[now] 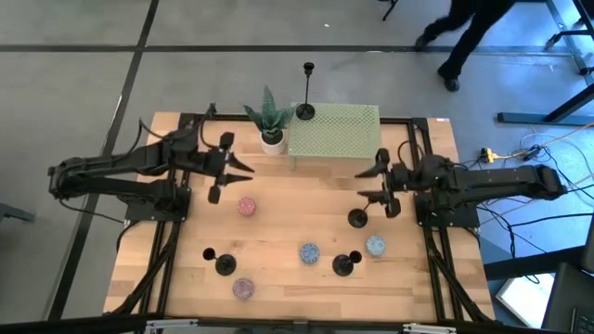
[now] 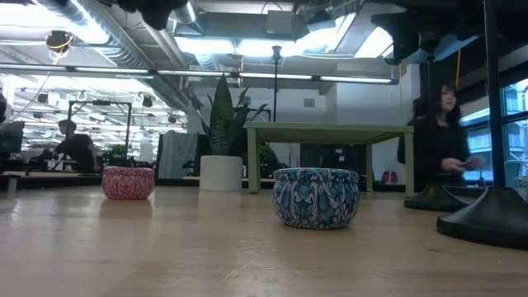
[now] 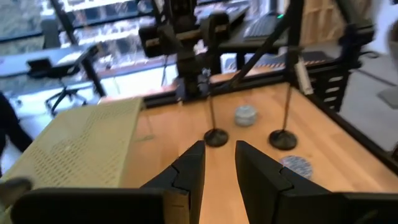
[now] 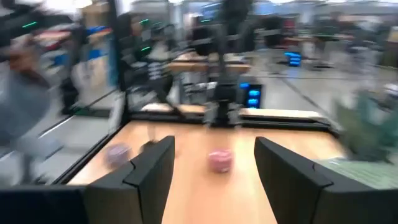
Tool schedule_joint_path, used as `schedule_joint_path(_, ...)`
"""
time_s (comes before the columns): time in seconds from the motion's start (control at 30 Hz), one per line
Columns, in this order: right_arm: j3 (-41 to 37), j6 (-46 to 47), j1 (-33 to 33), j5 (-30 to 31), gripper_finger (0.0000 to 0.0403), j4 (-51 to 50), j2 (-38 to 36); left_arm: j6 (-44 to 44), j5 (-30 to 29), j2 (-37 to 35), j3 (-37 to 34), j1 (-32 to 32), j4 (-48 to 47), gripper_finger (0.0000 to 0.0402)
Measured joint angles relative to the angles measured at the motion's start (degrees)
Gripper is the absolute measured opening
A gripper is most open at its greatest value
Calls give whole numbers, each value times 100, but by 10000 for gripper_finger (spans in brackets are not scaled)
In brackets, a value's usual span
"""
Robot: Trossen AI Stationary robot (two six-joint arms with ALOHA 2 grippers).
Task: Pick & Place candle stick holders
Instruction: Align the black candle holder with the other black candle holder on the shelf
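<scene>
One black candle stick holder (image 1: 305,111) stands on the green perforated platform (image 1: 339,130) at the table's far side. Three more stand by their round bases on the wooden table: one (image 1: 357,218) at the right, one (image 1: 343,266) near the front, one (image 1: 225,265) front left. My left gripper (image 1: 243,168) hovers at the left, pointing right, its fingers (image 3: 193,165) a narrow gap apart with nothing between them. My right gripper (image 1: 363,183) hovers at the right, pointing left, part open and empty. Two of the holders (image 3: 216,137) (image 3: 283,138) show ahead in the left wrist view.
Small candle tins sit on the table: pink (image 1: 246,206), blue (image 1: 309,252), light blue (image 1: 375,245), purple (image 1: 243,289). A spiky plant in a white pot (image 1: 271,130) stands left of the platform. A person (image 2: 445,140) is in the room behind the table.
</scene>
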Motion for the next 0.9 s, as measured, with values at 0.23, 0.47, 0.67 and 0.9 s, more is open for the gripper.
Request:
schedule_joint_path(0.23, 0, -688, 429, -334, 226, -16, -22, -23, -90, -216, -180, -379, 188, 84)
schedule_joint_path(0.47, 0, -315, 458, -45, 226, -550, -24, -52, -109, -220, -180, -552, 169, 84)
schedule_joint_path(0.67, 0, -549, 456, 311, 226, -561, -26, -50, -109, -220, -180, -583, 168, 84)
schedule_joint_path(0.9, 0, -275, 456, 121, 226, -1174, -31, -50, -109, -220, -180, -583, 167, 84)
